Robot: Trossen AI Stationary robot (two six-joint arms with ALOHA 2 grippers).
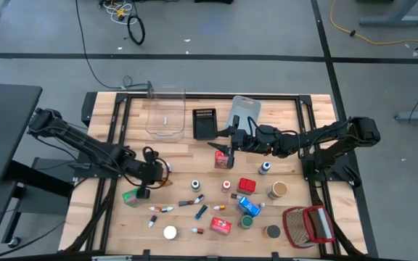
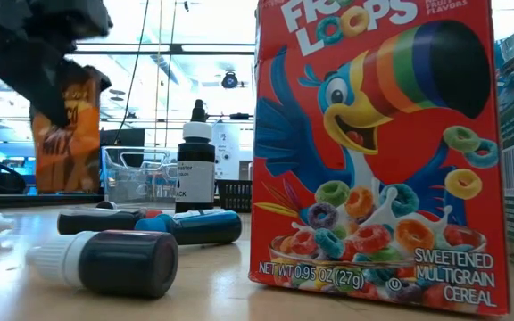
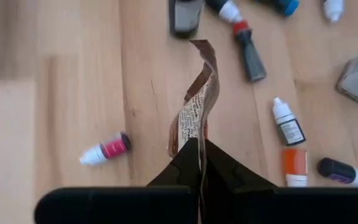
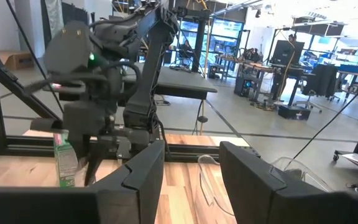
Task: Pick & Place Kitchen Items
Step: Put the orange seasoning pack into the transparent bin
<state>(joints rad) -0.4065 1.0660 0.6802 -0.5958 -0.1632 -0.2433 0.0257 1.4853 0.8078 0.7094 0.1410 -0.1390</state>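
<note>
My left gripper (image 1: 149, 177) (image 3: 202, 144) is over the table's near-left part, shut on a brown and orange snack packet (image 3: 194, 106) (image 2: 65, 134). My right gripper (image 1: 222, 147) (image 4: 191, 163) is open above the table's middle, fingers level and pointing toward the left arm, with nothing between them. A small red box (image 1: 224, 160) stands on the table just below it. Food-colouring tubes (image 3: 107, 149), small bottles (image 3: 289, 122), a green carton (image 1: 130, 196) (image 4: 64, 158) and a Froot Loops box (image 2: 373, 152) lie or stand on the near half. My left gripper pinches the packet's upper edge (image 3: 199, 138) between its two fingers, coming from above and pointing down. The packet hangs below the fingers, twisted and slack, and appears clear of the table in the low view.
A clear bin (image 1: 165, 112), a black bin (image 1: 205, 123) and a grey cutting board (image 1: 245, 109) sit along the far edge. A red-and-white wire basket (image 1: 307, 225) is at the near-right corner. Bare wood lies between the bins and the scattered groceries (image 1: 249, 206).
</note>
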